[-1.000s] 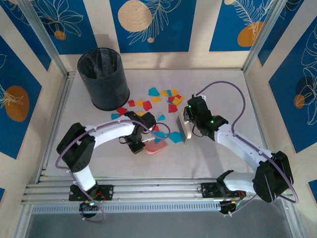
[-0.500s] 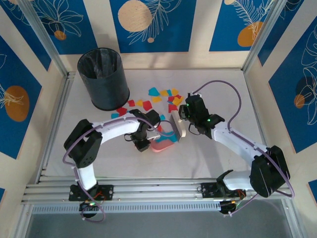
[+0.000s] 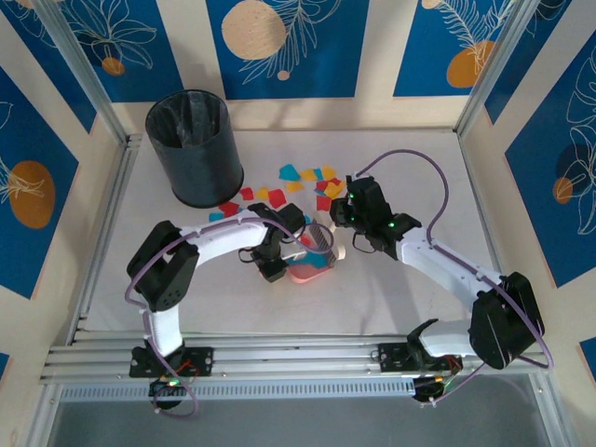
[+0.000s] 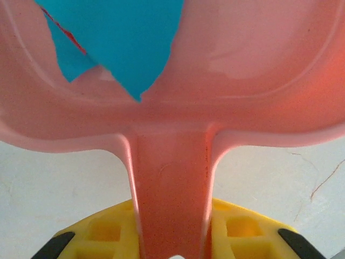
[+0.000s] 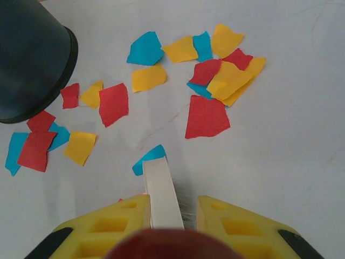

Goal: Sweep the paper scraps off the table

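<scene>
- Scraps [image 3: 300, 179] litter the table [image 3: 424, 177] at 12 o'clock from the dustpan [image 3: 312, 267], reaching the bin [image 3: 194, 149] at its 5 o'clock; cyan and red scraps lie in the dustpan.
- Left gripper [image 4: 172, 237] pinches the dustpan handle.
- Right gripper [image 5: 171, 216] clamps a white brush [image 5: 159, 189].

Grip: my gripper [image 5: 172, 208] has its yellow fingers clamped on a white tool [image 5: 158, 186], seen edge-on.
Tool tip: overlaps one blue scrap.
Ahead: paper scraps [image 5: 206, 116] in red, yellow and blue, scattered on the table [image 5: 302, 140].
Upper left: black bin [image 5: 29, 59], scraps beside its base.
</scene>
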You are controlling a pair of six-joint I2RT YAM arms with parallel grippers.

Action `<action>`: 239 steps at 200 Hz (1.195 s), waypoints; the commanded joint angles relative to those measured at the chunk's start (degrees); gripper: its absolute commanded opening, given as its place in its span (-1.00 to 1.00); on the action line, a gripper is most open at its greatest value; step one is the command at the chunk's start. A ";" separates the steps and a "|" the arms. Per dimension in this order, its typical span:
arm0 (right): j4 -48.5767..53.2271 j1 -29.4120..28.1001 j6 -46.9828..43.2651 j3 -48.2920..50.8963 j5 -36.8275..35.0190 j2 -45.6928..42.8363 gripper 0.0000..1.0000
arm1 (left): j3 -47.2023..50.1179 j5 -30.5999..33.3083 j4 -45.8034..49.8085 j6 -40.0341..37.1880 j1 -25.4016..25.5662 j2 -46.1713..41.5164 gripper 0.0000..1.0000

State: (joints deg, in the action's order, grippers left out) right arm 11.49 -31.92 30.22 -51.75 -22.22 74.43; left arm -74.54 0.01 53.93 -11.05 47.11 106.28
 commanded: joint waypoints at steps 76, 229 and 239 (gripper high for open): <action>3.73 -0.50 -4.52 -1.67 -12.03 -3.56 -1.00 | 0.79 -0.26 0.29 -1.07 0.70 -0.10 -1.00; -3.18 -0.26 -6.90 -2.05 5.83 -1.26 -1.00 | 0.34 -0.08 -0.95 0.32 0.15 -0.84 -1.00; -3.16 -0.17 -6.77 -2.07 4.85 -1.66 -1.00 | 0.51 -0.12 -1.26 0.35 0.09 -1.14 -1.00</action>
State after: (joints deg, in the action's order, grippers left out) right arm 10.90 -32.03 24.14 -52.40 -18.13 74.83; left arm -74.30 0.03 52.62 -10.98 47.16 106.26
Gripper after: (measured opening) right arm 0.262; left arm 0.249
